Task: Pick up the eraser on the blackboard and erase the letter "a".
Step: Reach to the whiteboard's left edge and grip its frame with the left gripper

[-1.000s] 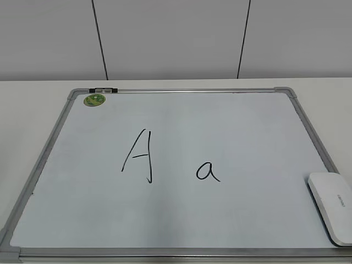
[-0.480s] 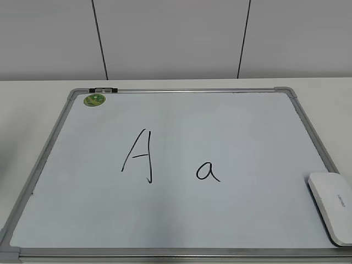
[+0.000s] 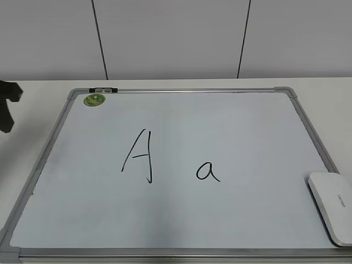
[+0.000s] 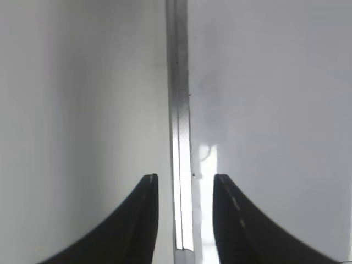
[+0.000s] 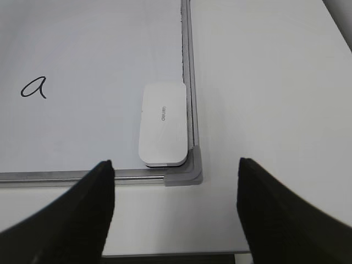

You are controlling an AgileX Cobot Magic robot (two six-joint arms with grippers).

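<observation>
Blackboard (image 3: 181,220): smooth white surface with slight sheen, brushed silver metal frame (image 4: 177,110) glinting. Eraser (image 5: 163,124): smooth white plastic, matt. Desk (image 5: 264,82) matt white; fingers (image 4: 132,231) matt black.

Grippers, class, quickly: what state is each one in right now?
Left gripper: open, holding nothing, above the blackboard frame.
Right gripper: open, empty.

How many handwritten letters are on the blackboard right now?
2. A tall capital "A" sits left of the blackboard's centre, and the letter "a" sits to its right, nearer the eraser in the near right corner. None appear hidden.
</observation>
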